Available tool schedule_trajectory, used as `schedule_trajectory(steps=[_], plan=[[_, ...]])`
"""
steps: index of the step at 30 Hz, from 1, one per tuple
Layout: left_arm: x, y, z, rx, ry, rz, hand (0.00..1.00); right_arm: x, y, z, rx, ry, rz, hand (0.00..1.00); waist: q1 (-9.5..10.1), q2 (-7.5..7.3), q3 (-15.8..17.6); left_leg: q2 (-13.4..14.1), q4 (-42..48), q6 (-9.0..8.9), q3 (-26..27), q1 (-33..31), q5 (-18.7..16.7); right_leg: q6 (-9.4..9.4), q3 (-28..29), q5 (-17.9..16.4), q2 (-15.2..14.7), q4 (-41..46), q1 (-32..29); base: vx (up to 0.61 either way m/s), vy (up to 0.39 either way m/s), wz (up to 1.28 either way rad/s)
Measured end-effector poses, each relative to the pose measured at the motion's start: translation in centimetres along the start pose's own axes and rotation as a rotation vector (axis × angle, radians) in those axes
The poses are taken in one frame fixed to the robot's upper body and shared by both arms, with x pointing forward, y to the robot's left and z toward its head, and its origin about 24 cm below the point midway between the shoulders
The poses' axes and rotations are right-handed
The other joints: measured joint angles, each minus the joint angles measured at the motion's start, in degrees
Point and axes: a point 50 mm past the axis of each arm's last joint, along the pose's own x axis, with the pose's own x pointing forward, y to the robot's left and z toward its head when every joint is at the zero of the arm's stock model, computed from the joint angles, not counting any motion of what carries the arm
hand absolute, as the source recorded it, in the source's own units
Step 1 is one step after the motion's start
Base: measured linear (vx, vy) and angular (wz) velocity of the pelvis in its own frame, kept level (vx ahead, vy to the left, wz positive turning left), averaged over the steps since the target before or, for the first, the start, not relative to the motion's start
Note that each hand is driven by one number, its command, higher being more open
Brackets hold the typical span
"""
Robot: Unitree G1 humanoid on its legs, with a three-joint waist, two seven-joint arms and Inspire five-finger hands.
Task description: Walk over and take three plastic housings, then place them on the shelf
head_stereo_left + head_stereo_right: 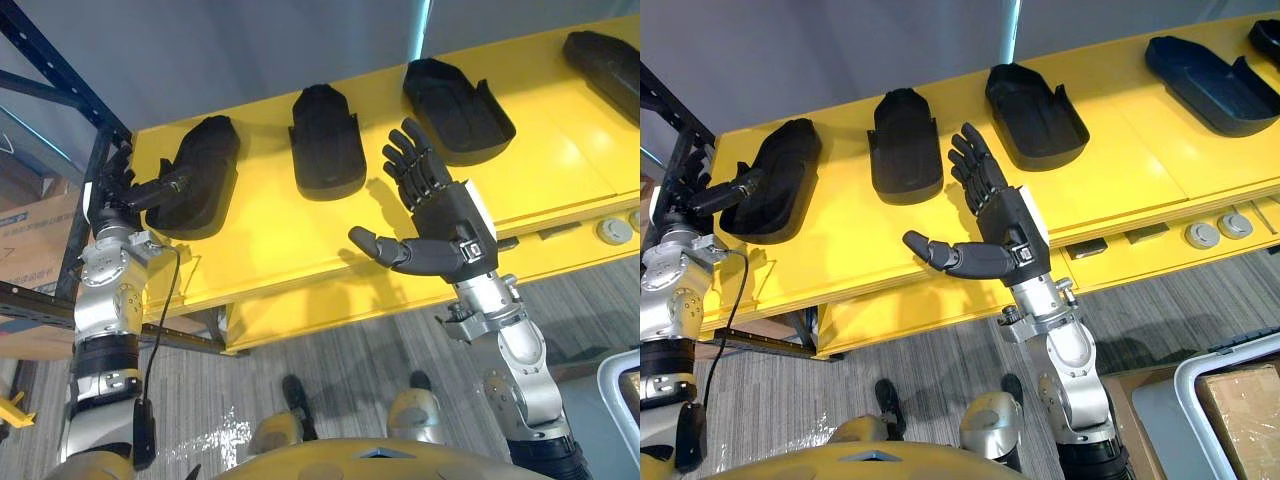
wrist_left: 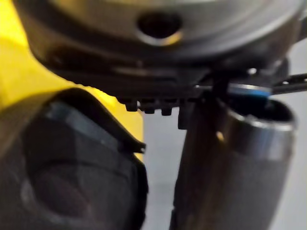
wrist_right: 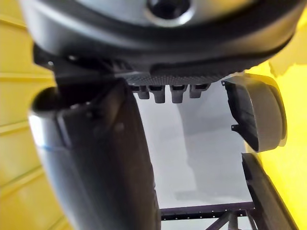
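Long yellow surface (image 1: 1120,170) with a row of black plastic housings lying on it, all well apart. The leftmost housing (image 1: 775,180) sits near the left end, then the second housing (image 1: 905,145). The third housing (image 1: 1035,110) and fourth housing (image 1: 1210,80) lie hollow side up. A lower front ledge (image 1: 1170,255) carries two round grey discs (image 1: 1202,236) side by side, plus flat dark pieces (image 1: 1087,250).
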Motion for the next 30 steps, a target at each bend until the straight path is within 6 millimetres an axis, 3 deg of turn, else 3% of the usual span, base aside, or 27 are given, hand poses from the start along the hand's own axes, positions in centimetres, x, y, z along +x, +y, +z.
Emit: schedule_trajectory(steps=[5,14,18,21,24,30], plan=[[-1.0,-1.7,0.4,-0.036,-0.044,-0.084,1.00,-0.2,0.0,0.0,0.008,-0.003,-0.016,1.00,-0.10,0.52,-1.3,0.2,-0.2,-0.25,0.2,1.1,-0.2,-0.09,-0.3,0.4,0.2,-1.4,1.7,-0.04,-0.007,-0.02],[-2.4,-1.5,2.4,0.026,-0.204,-0.042,1.00,0.3,-0.7,0.2,-0.047,0.013,-0.001,1.00,1.42,0.23,-3.3,1.0,-0.2,-0.40,-0.8,1.0,0.0,-0.46,-1.6,1.5,1.2,-3.2,3.2,-0.03,-0.014,0.05],[-5.2,-3.5,3.9,-0.027,-0.373,-0.115,1.00,2.8,-1.9,0.1,-0.076,0.006,-0.018,1.00,3.30,-0.91,-4.1,0.9,-0.2,-0.53,-3.6,0.9,0.4,-0.51,-4.6,1.6,1.3,-4.0,5.6,-0.02,-0.016,0.29],[-7.8,-5.0,3.6,-0.008,-0.436,-0.184,1.00,4.9,-2.6,0.0,-0.079,0.015,-0.036,1.00,5.35,-1.03,-4.3,1.0,-0.2,-0.71,-5.7,0.7,0.9,-0.68,-6.9,1.5,1.6,-4.5,7.2,-0.04,-0.015,0.37],[-9.6,-5.7,2.7,0.022,-0.418,-0.257,1.00,6.4,-3.1,-0.4,-0.076,0.046,-0.066,1.00,7.21,-1.09,-4.9,1.0,-0.3,-0.81,-8.0,-0.4,1.1,-1.27,-9.6,1.1,2.0,-5.0,8.0,-0.07,-0.017,0.42],[-10.7,-6.0,0.7,0.070,-0.315,-0.379,1.00,8.2,-3.3,-0.2,-0.062,0.029,-0.119,1.00,9.90,-2.18,-5.0,1.0,-0.3,-0.70,-8.4,-1.5,2.1,-1.21,-12.2,1.5,2.0,-6.0,9.0,-0.02,0.004,0.24]])
